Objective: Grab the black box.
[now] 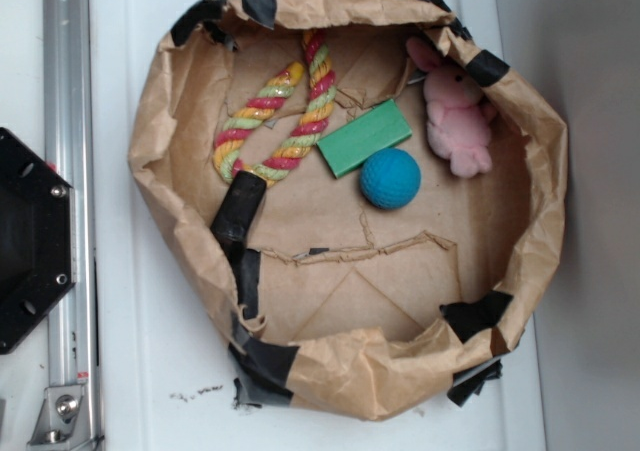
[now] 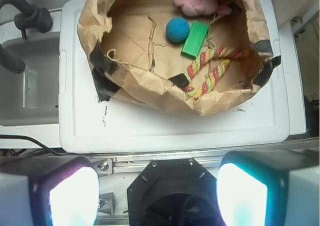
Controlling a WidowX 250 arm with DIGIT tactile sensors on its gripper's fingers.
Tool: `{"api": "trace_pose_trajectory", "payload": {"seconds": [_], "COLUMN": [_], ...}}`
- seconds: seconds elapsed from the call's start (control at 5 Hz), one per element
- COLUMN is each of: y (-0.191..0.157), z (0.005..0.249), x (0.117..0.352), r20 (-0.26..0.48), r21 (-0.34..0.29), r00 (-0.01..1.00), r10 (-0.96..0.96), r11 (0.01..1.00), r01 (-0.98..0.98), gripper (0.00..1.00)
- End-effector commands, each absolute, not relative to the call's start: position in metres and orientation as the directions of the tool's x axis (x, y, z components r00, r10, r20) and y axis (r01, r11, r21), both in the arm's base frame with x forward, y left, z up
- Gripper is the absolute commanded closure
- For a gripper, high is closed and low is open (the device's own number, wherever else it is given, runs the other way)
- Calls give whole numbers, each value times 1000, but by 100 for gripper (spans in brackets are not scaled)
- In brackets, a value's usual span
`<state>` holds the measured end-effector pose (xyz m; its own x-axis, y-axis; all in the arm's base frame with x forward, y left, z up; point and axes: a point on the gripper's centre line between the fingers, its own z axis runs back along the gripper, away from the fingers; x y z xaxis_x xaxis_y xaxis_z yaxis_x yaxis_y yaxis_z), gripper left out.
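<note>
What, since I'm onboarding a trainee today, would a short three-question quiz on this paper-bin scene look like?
1. True or false: the black box touches the blue ball.
2. Which thing lies between the rope toy and the pink plush? A) the green block B) a metal spoon C) a glass cup
3. Fill in: in the wrist view, the end effector is ___, with nothing between its fingers.

Key: 1 false, since the box lies apart from the ball, at the rope toy's end by the bin wall; 2 A; 3 open.
</note>
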<state>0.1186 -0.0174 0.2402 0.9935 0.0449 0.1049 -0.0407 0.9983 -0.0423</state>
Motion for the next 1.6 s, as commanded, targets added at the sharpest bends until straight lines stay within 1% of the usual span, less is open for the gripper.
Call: {"api": "trace_pose_trajectory", "payload": {"seconds": [0.0, 0.2, 0.4, 0.6, 0.8, 1.0, 1.2, 1.4], "y": [27, 39, 46, 33, 11, 4, 20, 25], "z": [203, 176, 136, 99, 74, 68, 51, 38], "x": [190, 203, 215, 235, 235, 209, 185, 170], "r20": [6, -29, -8, 33, 44, -27, -168, -256], "r21": [-8, -5, 68, 65, 35, 44, 47, 38], "r00": [886, 816, 780, 907, 982, 998, 977, 960], "r10": [464, 578, 625, 421, 184, -65, -130, -110], "r11": [886, 816, 779, 904, 982, 997, 989, 992], "r01": [-464, -578, -623, -422, -186, 66, 139, 124], "gripper": [0, 0, 0, 0, 0, 0, 0, 0]}}
